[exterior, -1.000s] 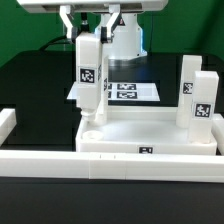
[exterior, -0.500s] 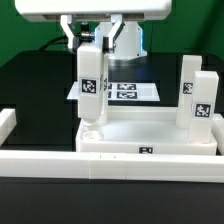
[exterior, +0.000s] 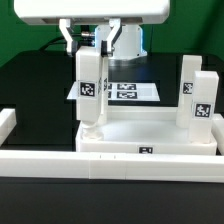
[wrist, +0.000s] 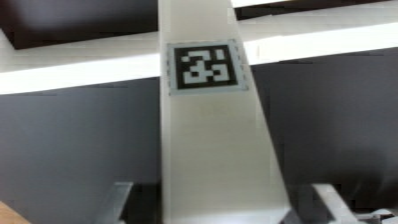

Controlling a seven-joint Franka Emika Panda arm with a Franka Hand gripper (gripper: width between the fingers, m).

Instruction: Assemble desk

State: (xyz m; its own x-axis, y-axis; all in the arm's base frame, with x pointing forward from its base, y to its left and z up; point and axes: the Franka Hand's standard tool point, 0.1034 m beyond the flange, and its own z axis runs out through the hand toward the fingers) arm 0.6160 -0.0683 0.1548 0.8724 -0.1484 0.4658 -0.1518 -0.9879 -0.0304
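The white tray-like tabletop lies in the middle of the black table. One white tagged leg stands upright over its corner socket on the exterior view's left, foot down at the socket. My gripper comes from above and is shut on that leg's upper end. In the wrist view the leg runs straight away between my fingers, its square tag facing the camera, with my gripper on either side of it. Two more legs stand upright in the sockets on the exterior view's right.
Long white border bars lie along the front and the exterior view's left of the tabletop. The marker board lies flat behind the tabletop. The arm's white base stands at the back.
My gripper and the held leg have come down; the leg's tag sits lower now and the leg's foot has sunk toward the corner socket.
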